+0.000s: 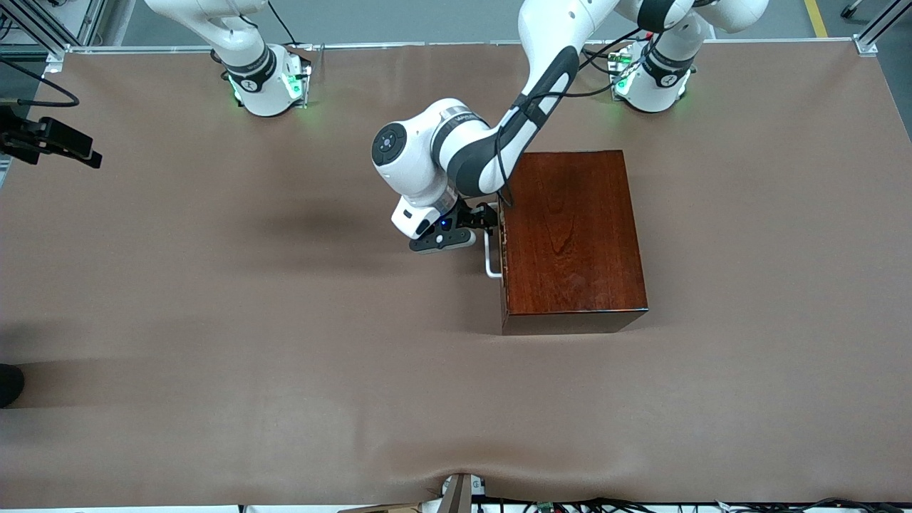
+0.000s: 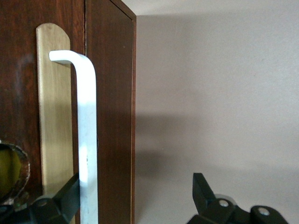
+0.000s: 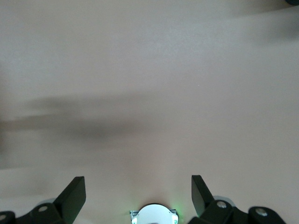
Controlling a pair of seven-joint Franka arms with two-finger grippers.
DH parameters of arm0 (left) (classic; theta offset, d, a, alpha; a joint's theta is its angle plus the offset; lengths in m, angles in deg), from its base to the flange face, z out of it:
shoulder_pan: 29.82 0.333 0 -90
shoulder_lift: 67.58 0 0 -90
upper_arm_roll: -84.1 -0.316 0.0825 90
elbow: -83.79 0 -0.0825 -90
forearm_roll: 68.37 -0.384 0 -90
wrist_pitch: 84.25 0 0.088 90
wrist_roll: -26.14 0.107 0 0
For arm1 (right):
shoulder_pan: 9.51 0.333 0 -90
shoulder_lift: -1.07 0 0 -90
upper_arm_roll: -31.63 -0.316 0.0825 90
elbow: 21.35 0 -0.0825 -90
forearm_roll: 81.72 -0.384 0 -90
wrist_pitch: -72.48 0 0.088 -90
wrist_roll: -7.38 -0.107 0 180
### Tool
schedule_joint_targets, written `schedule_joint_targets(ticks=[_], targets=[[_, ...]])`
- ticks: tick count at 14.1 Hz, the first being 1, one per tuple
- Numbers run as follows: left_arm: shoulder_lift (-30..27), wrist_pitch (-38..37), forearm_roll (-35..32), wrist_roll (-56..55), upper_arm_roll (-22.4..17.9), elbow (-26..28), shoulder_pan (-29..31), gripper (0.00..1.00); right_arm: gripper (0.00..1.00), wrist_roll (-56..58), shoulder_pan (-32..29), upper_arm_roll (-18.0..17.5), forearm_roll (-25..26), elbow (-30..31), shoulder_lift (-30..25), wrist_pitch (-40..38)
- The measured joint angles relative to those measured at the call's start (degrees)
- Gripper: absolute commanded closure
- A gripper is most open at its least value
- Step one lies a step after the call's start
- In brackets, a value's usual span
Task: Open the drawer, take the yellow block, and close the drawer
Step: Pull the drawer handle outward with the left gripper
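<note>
Reaching at the drawer [image 1: 503, 235], which sits shut in the front of the dark wooden box [image 1: 573, 231], the left pincer [image 1: 487, 219] stands open with its fingers [image 2: 65, 198] straddling the white handle [image 1: 491, 258], not yet closed on the bar. One finger lies close against the drawer face, so it could scrape the wood or clamp off-centre; a skewed pull might drag the whole box along the surface [image 1: 285, 342] rather than slide the drawer out. The yellow block is partly in view inside, through the round hole in the drawer face. Farther from the box, the right pincer [image 3: 140, 193] waits open and empty above bare surface.
</note>
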Motion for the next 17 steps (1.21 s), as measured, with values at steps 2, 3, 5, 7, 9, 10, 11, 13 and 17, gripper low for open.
schedule_joint_targets(ticks=[2, 3, 5, 7, 9, 10, 11, 13, 17], targets=[[0.0, 0.48, 0.0, -1.24, -0.01, -0.01, -0.01, 0.0, 0.0, 0.02, 0.04, -0.02, -0.02, -0.09, 0.0, 0.04], [0.0, 0.68, 0.0, -1.39, 0.0, -0.02, -0.06, 0.0, 0.0, 0.03, 0.16, -0.05, -0.02, -0.19, 0.0, 0.09], [0.0, 1.24, 0.0, -1.49, 0.05, -0.03, -0.19, 0.0, 0.0, 0.03, 0.54, -0.18, -0.04, -0.81, 0.0, 0.13], [0.0, 2.34, 0.01, -1.86, 0.3, -0.11, -0.31, 0.0, 0.0, 0.03, 0.84, -0.27, -0.07, -1.42, -0.02, 0.13], [0.0, 3.16, 0.01, -2.44, 0.86, -0.34, -0.39, 0.0, 0.0, 0.03, 1.05, -0.27, -0.07, -1.57, -0.02, 0.13], [0.0, 3.27, 0.01, -2.69, 1.13, -0.43, -0.42, 0.0, 0.0, 0.03, 1.05, -0.25, -0.07, -1.57, -0.01, 0.13], [0.0, 3.28, 0.01, -3.03, 1.3, -0.45, -0.45, 0.0, 0.0, 0.03, 1.02, -0.18, -0.07, -1.57, -0.02, 0.13], [0.0, 3.29, 0.01, -3.38, 1.56, -0.5, -0.44, 0.0, 0.0, 0.03, 0.97, -0.03, -0.07, -1.57, -0.02, 0.29], [0.0, 4.18, 0.01, -4.72, 2.35, -0.6, -0.43, 0.0, 0.0, 0.03, 0.85, 0.15, -0.07, -1.56, 0.0, 0.44]])
